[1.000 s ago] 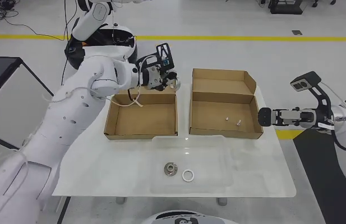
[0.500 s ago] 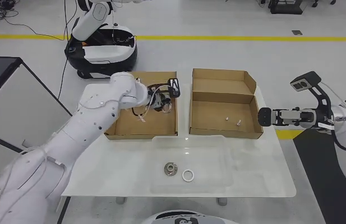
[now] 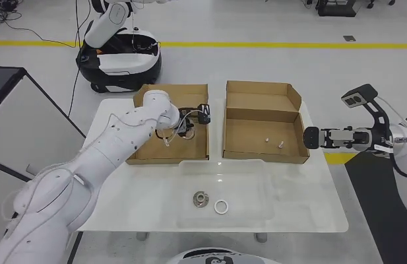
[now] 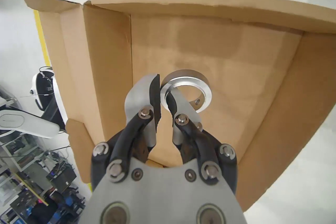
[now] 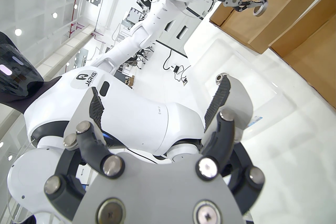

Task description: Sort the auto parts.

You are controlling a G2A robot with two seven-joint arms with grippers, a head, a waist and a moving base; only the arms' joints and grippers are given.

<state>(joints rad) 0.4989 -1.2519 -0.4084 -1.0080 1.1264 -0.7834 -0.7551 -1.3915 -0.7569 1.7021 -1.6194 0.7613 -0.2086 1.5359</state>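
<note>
The left box (image 3: 183, 150) and the right box (image 3: 256, 137) stand side by side on the table (image 3: 309, 198); the tray (image 3: 252, 177) lies before them.

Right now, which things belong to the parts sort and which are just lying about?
Job:
- metal ring, held in left pincer over left box
- right box with two small parts
- hub and white ring in clear tray

Lying about:
- second robot
- yellow floor line
- black stand

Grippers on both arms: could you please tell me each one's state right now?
Left gripper: jaws shut on the metal ring.
Right gripper: jaws open, holding nothing.
</note>
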